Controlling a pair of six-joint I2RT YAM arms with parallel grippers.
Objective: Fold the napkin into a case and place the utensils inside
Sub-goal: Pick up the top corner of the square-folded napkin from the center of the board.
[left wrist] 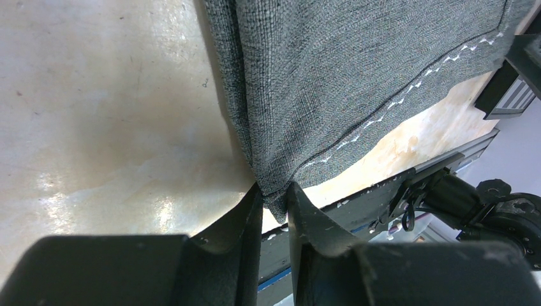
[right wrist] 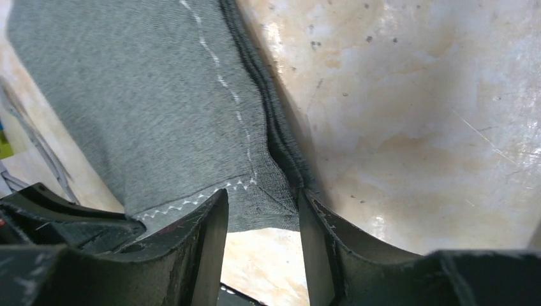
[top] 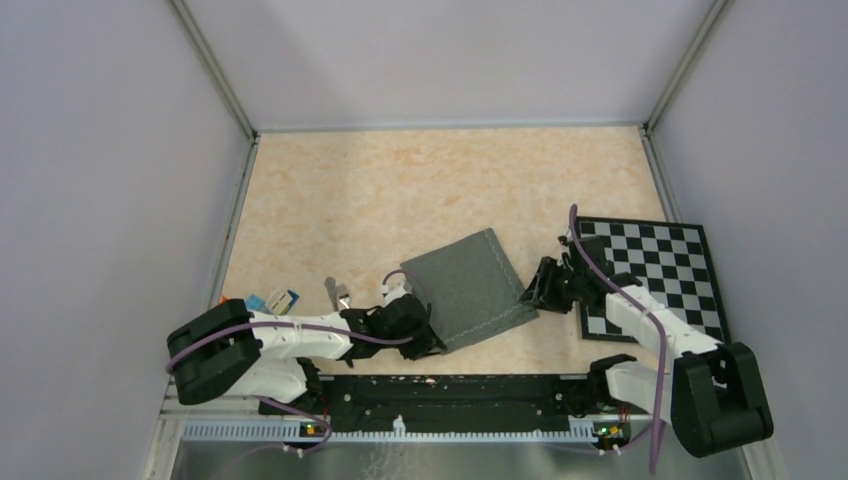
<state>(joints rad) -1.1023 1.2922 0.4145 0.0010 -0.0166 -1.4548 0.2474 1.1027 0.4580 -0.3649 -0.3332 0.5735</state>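
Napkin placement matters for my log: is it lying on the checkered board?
No, the napkin is over bare tabletop, wholly to the left of the checkered board.

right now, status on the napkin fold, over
Left gripper shut on napkin left corner. Right gripper straddles right corner, grip unclear. Napkin folded over. Checkered board close on right.

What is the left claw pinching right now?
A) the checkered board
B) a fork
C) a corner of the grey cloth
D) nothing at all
C: in the left wrist view, the left gripper has its fingertips closed on a corner of the napkin.
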